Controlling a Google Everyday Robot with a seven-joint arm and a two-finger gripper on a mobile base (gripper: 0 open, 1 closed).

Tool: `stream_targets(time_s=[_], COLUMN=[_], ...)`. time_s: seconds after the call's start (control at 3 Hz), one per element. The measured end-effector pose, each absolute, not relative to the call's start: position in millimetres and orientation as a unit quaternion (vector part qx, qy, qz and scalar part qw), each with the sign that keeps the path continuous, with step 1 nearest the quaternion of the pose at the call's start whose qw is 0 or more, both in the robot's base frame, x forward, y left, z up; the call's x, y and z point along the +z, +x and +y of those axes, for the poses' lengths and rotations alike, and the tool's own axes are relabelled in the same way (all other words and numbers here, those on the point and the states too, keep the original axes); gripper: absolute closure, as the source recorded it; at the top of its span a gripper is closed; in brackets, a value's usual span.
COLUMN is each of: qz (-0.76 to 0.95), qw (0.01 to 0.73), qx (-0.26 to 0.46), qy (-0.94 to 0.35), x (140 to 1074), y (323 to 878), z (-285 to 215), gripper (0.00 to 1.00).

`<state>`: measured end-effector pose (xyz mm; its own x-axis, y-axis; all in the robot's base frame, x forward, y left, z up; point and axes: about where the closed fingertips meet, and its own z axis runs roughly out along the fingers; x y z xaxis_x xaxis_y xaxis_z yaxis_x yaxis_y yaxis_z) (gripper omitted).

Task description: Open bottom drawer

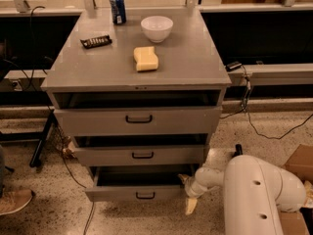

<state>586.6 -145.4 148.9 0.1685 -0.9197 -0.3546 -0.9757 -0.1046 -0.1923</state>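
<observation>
Most of the job looks done: the bottom drawer, lowest in the cabinet, sticks out a good way, and the gripper sits low by the cabinet's right side, fingers spread, holding nothing.

— Anything to read on the blue can or the dark wrapper?
— Nothing I can make out on either. No word or number on the bottom drawer, and none on the gripper down at its right end.
</observation>
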Motion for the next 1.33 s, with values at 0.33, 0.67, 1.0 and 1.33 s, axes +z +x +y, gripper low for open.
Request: stream_targets(time_s=[0.33, 0.67, 1.0, 1.33], qz=[0.625, 0.625, 0.633, 0.639], qw=[0.186, 0.185, 0.174, 0.171], qx=[0.084, 0.086, 0.101, 0.114], qy=[-0.753, -0.753, -0.748, -0.741], x=[150, 153, 154, 153], y=[577, 568, 548, 535], z=[-134, -133, -143, -148], gripper=[0.03, 0.26, 0.49, 0.72])
